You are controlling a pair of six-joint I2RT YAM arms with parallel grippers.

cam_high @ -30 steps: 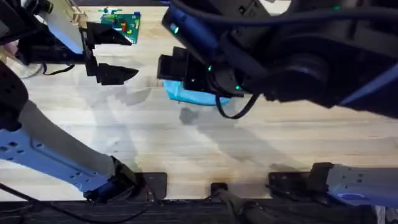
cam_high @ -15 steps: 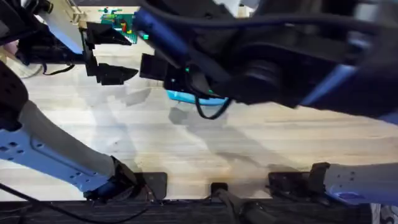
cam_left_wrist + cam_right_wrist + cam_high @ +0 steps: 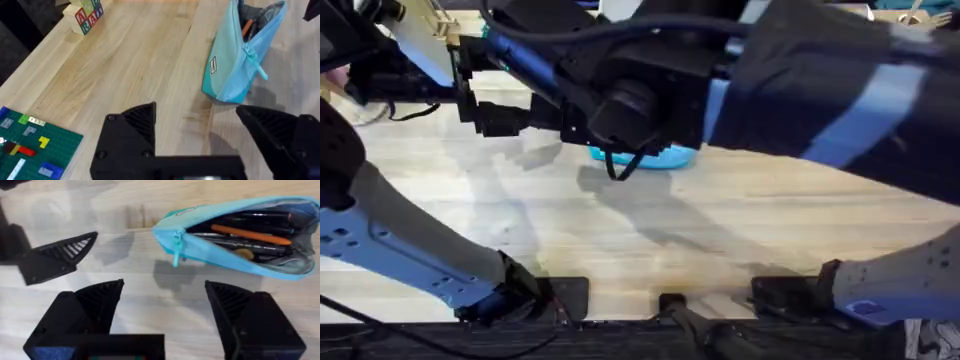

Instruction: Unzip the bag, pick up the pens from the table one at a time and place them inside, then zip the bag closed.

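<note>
The light blue soft fabric pencil pouch (image 3: pixel 235 235) lies on the light wood-grain tabletop (image 3: pixel 650 230) with its zipper open along most of its length, the zipper pull (image 3: pixel 176 250) hanging at the closed end. Inside it, a slim orange stick pen (image 3: pixel 250 234) rests among several dark pens (image 3: pixel 260 218). In the overhead view the pouch sits around 12 o'clock from the table's middle, mostly covered by the right arm, which rises large and dark under the camera.

The right gripper (image 3: pixel 165 300) hovers just beside the pouch, its black fingers spread wide and holding nothing. The left gripper (image 3: pixel 505 88) hangs at about 10 o'clock in the overhead view, its fingers also spread apart and empty, near the pouch's closed end.

Away from the pouch lie a green studded building-brick plate (image 3: pixel 30 150) with small coloured bricks and a stack of wooden letter blocks (image 3: pixel 84 14)
</note>
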